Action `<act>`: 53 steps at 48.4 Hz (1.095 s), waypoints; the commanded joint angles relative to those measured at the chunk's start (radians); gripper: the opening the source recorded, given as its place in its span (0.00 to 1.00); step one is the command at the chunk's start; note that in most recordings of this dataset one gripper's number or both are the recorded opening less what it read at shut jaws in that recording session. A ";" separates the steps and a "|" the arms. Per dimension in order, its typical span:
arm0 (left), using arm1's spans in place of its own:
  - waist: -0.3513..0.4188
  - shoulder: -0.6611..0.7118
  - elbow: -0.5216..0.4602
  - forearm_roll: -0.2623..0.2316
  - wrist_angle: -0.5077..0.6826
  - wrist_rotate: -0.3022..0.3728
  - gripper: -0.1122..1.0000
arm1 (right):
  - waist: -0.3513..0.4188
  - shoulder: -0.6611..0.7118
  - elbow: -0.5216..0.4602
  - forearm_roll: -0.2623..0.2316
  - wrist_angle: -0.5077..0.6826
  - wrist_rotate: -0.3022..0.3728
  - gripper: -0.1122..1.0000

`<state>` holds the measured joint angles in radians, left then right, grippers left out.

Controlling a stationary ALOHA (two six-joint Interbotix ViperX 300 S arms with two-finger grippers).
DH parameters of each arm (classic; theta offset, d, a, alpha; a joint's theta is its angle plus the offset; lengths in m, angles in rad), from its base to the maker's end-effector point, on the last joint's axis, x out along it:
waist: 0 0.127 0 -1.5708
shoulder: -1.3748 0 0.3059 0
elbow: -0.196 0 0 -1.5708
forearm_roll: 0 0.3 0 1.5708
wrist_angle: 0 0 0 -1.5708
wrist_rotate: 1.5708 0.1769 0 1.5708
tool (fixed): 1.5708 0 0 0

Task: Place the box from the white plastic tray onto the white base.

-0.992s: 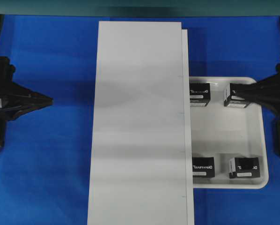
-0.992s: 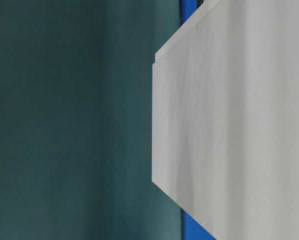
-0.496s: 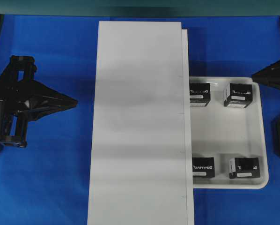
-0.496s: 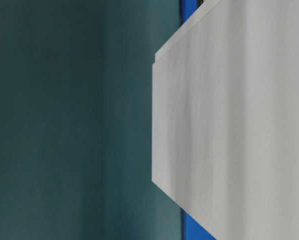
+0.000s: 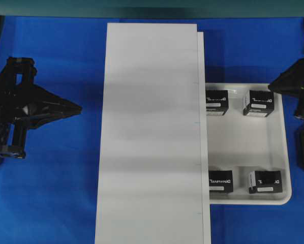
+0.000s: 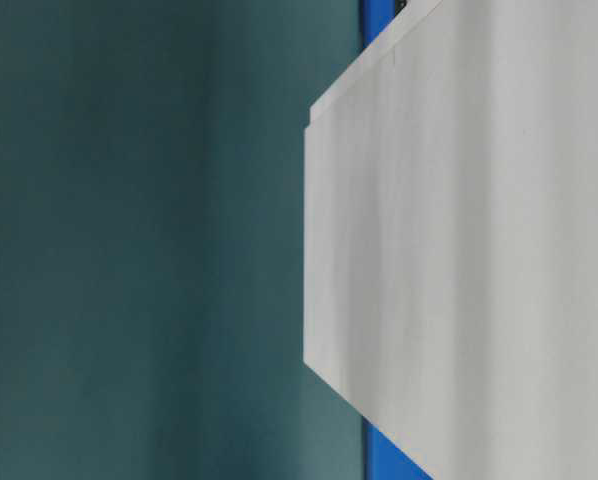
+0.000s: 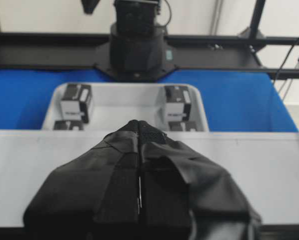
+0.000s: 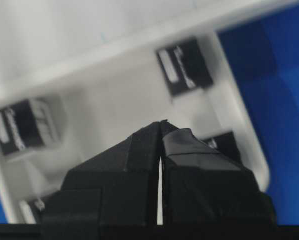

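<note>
overhead view, left to right: the left gripper (image 5: 78, 108) sits at the left edge of the frame over the blue table cover (image 5: 55, 193), its tip aimed right toward the white base (image 5: 149, 132) and well apart from it. its fingers are pressed together with nothing between them, and the left wrist view shows the same, the two taped pads meeting along a thin seam. the white base runs down the middle of the frame from near the top to the bottom edge, lying flat, with nothing on it. its right edge overlaps the left rim of the white plastic tray (image 5: 284, 152), which lies in the right half of the frame. four boxes sit in the tray, one toward each corner: upper left box (image 5: 216, 102), upper right box (image 5: 259, 102), lower left box (image 5: 220, 181), lower right box (image 5: 265, 181). the two left boxes are just beside the base's edge. the right gripper (image 5: 272, 86) enters from the right edge at the tray's upper right corner, near the upper right box; touching or not, i cannot tell. its jaws are fully closed and hold nothing, seen also in the right wrist view, blurred.
</note>
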<state>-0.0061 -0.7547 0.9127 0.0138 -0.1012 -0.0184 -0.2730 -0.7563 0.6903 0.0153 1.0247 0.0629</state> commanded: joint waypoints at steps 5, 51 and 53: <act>-0.002 -0.003 -0.029 0.002 -0.002 -0.002 0.04 | -0.057 0.112 -0.078 -0.003 0.100 -0.107 0.10; -0.003 -0.003 -0.032 0.002 0.015 -0.003 0.04 | -0.110 0.506 -0.179 0.032 0.034 -0.420 0.24; -0.003 -0.002 -0.032 0.002 0.015 -0.003 0.04 | -0.110 0.514 -0.176 0.041 0.034 -0.417 0.30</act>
<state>-0.0077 -0.7578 0.9112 0.0138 -0.0813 -0.0199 -0.3912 -0.2608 0.5154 0.0414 1.0661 -0.3559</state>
